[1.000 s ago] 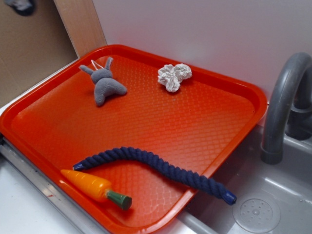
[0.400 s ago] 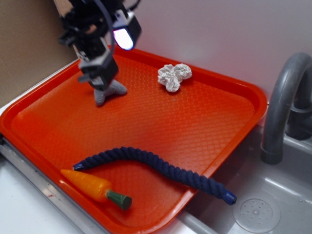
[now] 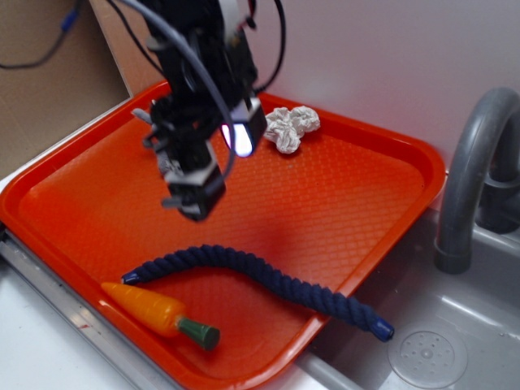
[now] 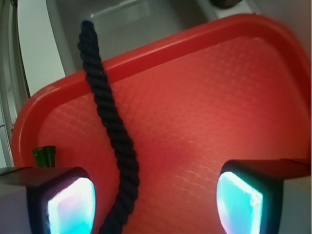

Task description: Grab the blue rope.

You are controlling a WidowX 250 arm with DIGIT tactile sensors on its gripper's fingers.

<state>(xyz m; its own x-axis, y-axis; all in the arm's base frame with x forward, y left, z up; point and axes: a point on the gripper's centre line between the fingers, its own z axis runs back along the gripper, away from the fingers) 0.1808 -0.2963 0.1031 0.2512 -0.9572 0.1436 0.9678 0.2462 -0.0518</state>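
The blue rope (image 3: 260,276) is thick, twisted and dark navy. It lies in a wave across the front of the orange tray (image 3: 349,195), and its right capped end hangs over the tray's rim above the sink. My gripper (image 3: 219,166) hovers open above the tray's middle-left, higher than the rope and behind it. In the wrist view the rope (image 4: 109,122) runs from the top left down between my lit fingers (image 4: 63,204), close to the left one. The gripper (image 4: 153,200) holds nothing.
An orange toy carrot (image 3: 158,313) lies in front of the rope's left end; its green top (image 4: 45,156) shows in the wrist view. A white crumpled cloth (image 3: 290,126) sits at the tray's back. A grey faucet (image 3: 475,171) and sink (image 3: 422,349) stand to the right.
The arm came in from the upper left and moved down and right over the tray, now covering the grey plush toy. The rope and carrot have not moved.
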